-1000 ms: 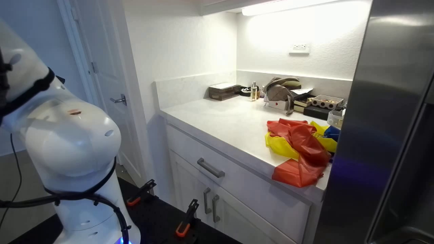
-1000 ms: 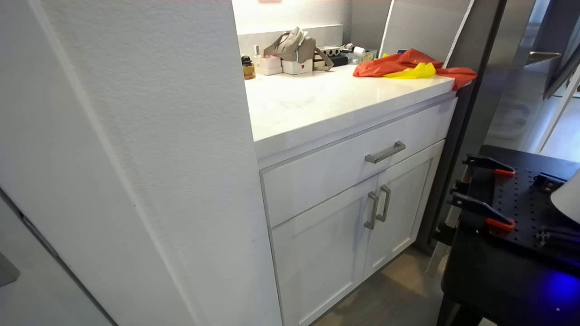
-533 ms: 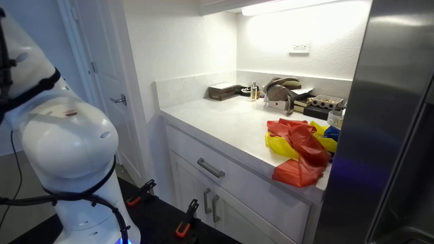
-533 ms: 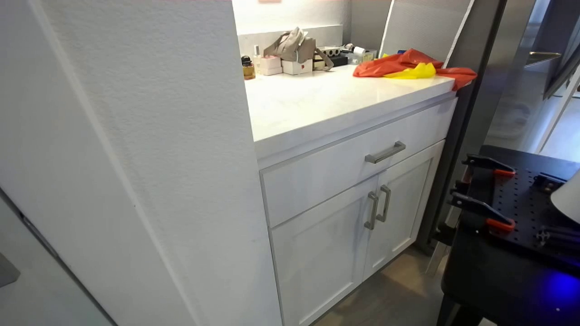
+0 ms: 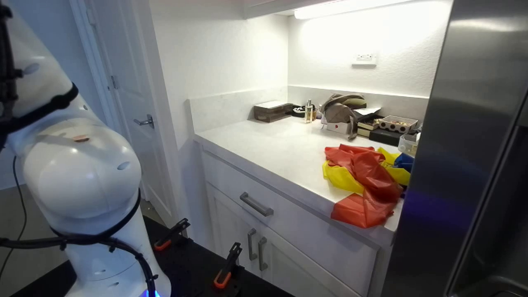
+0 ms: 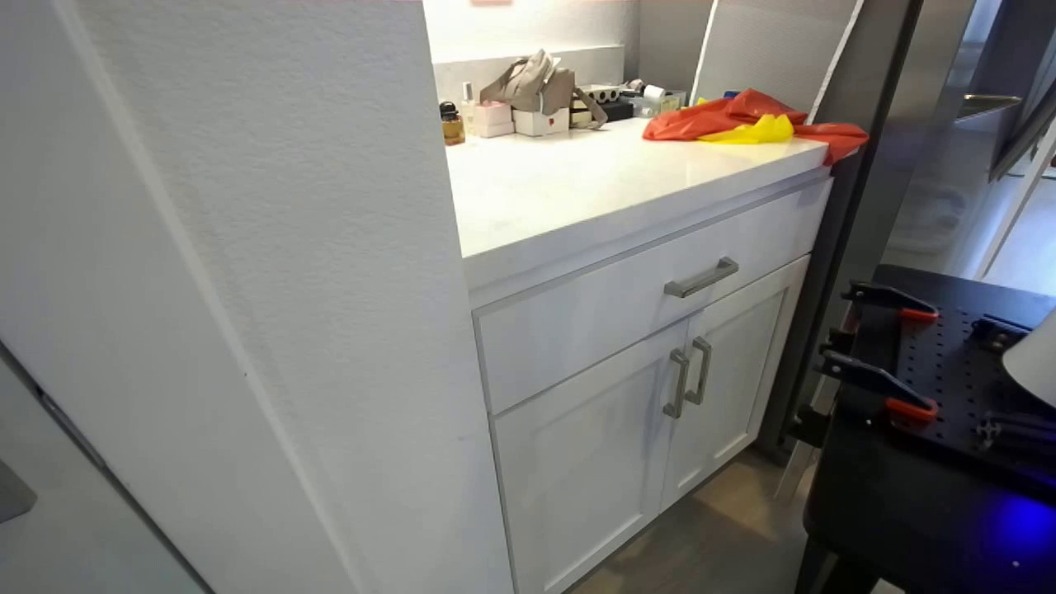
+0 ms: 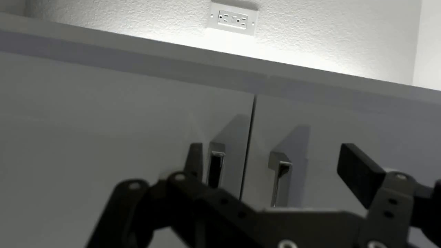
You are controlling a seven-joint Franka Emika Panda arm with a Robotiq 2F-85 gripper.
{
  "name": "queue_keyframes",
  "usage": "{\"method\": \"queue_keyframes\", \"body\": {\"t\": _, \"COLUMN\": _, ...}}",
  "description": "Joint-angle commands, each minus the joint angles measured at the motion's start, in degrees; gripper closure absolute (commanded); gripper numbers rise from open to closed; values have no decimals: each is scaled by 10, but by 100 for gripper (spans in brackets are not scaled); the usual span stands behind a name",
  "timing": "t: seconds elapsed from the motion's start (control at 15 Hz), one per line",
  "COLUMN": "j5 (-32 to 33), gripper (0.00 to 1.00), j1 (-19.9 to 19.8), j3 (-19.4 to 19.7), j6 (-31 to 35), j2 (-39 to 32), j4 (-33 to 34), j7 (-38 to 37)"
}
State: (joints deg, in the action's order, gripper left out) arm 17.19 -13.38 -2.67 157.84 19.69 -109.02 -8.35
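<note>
My gripper point(image 7: 271, 148) is open and empty in the wrist view, its two dark fingers wide apart. The wrist picture seems upside down. It faces two pale cabinet doors, which look like upper cabinet doors, with a dark seam between them. A metal handle point(image 7: 216, 165) stands close to the left-hand finger in the picture. A second metal handle point(image 7: 280, 179) appears between the fingers. Their lower ends in the picture are hidden behind the gripper. I cannot tell the distance to them. The gripper is outside both exterior views; the white arm point(image 5: 82, 173) shows in an exterior view.
A red, yellow and blue cloth point(image 5: 367, 185) hangs over the counter point(image 5: 264, 144) edge beside the steel fridge point(image 5: 466, 123). Boxes, bottles and a grey-brown bag point(image 6: 536, 82) stand behind. Below is a drawer handle point(image 6: 701, 278). A black table point(image 6: 891, 495) carries clamps.
In an exterior view the arm's shoulder has shifted slightly left and down, while its upper link has moved slightly right. The counter and its objects have not moved.
</note>
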Motion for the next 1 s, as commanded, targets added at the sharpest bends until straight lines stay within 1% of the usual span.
{"method": "queue_keyframes", "body": {"t": 0.0, "j5": 20, "gripper": 0, "j1": -18, "j3": -11, "j6": 16, "j2": -19, "j4": 32, "j7": -24}}
{"method": "queue_keyframes", "body": {"t": 0.6, "j5": 15, "gripper": 0, "j1": -22, "j3": -3, "j6": 66, "j2": -55, "j4": 68, "j7": -5}}
{"method": "queue_keyframes", "body": {"t": 0.93, "j5": 13, "gripper": 0, "j1": -29, "j3": -1, "j6": 70, "j2": -76, "j4": 94, "j7": -7}}
